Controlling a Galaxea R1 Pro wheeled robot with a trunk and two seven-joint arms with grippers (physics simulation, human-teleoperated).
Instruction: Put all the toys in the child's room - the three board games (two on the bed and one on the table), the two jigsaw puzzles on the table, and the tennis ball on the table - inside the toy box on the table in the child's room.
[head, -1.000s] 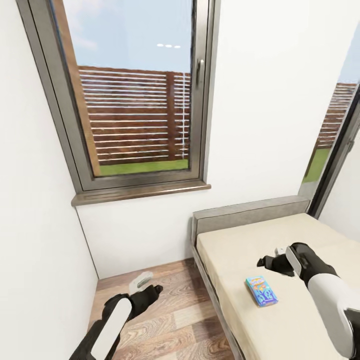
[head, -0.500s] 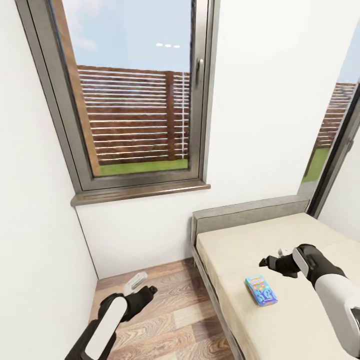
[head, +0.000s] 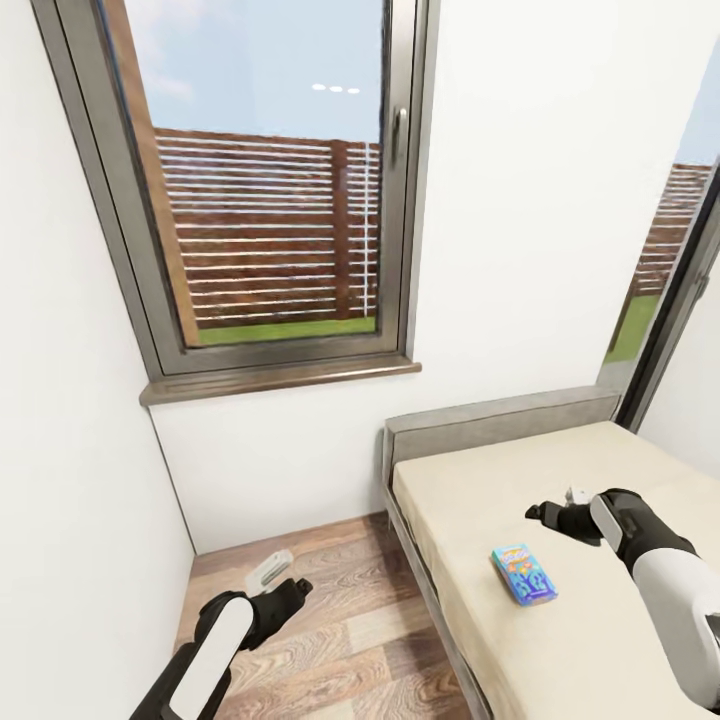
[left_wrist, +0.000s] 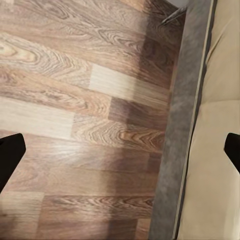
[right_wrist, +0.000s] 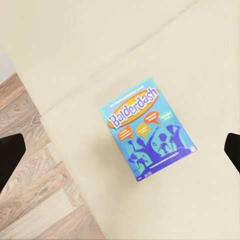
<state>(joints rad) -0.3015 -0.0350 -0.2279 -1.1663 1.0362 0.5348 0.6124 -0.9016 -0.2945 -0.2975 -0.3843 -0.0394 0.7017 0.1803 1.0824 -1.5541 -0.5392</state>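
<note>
Light blue board game (head: 524, 574) (right_wrist: 148, 128), flat on the beige bed (head: 560, 640) (right_wrist: 200, 60), face up, with "Balderdash" in white letters and dark blue cartoon people on the lid. Near the bed's floor-side edge, well away from the grey headboard (head: 495, 425). Nothing touching the box.

Right pincer (head: 545, 516) just past the box, toward the headboard, up in the air above the sheet. Black fingers, white arm (head: 670, 590) behind. In the right wrist view, two dark fingertips (right_wrist: 10, 152) far apart at the picture's sides, the box between them and lower down, so spread wide and holding nothing.

Left pincer (head: 295, 585) off the bed, high up over the wood-plank floor (head: 340, 640) (left_wrist: 75, 100), near the white wall corner. In the left wrist view, dark fingertips (left_wrist: 9, 150) also far apart, nothing between them but floor planks and the grey bed frame (left_wrist: 175, 150). Spread wide and empty too. Beside that pincer, a small pale grey part (head: 268, 570); hard to tell what.

Behind the bed, white wall (head: 540, 200) and a tall dark-framed window (head: 270, 190) with a brown sill (head: 280, 380). Through the glass, a brown slat fence, green grass and blue sky. Another window (head: 680, 290) at the bed's far side.
</note>
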